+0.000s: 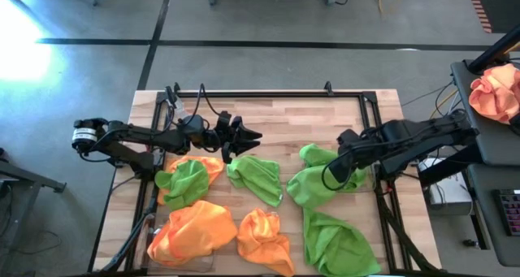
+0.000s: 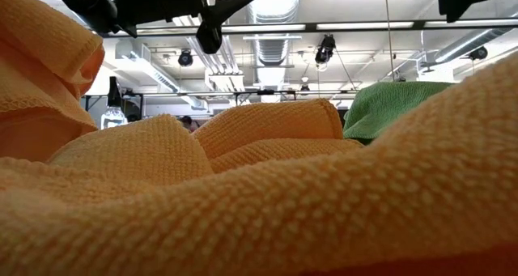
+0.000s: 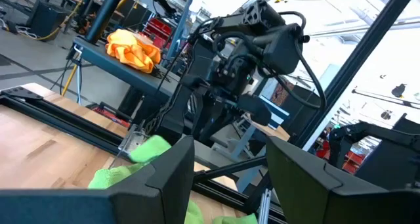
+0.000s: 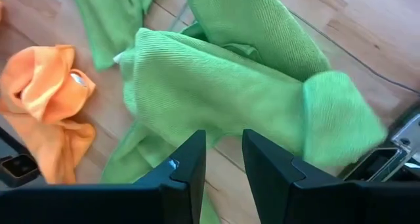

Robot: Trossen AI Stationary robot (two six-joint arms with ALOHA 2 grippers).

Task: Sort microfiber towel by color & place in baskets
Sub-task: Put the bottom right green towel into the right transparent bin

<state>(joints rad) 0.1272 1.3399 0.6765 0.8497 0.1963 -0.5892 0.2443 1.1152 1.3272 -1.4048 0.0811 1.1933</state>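
Lime-green fuzzy microfiber towel (image 1: 318,186) crumpled on the wooden-plank bench (image 1: 284,119), right of bench centre. Right gripper (image 1: 332,173) directly above it, fingers (image 4: 187,175) parted, grasping nothing. Left gripper (image 1: 248,136) raised near bench centre, fingers (image 3: 164,178) released. Orange towels (image 1: 195,228) front-left of centre.

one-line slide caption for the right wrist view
Open right gripper hovering above a crumpled lime green microfiber towel on the wooden table.

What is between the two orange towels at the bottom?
Only bare wooden table, seen in the high view: a thin gap separates the big orange towel and the small one.
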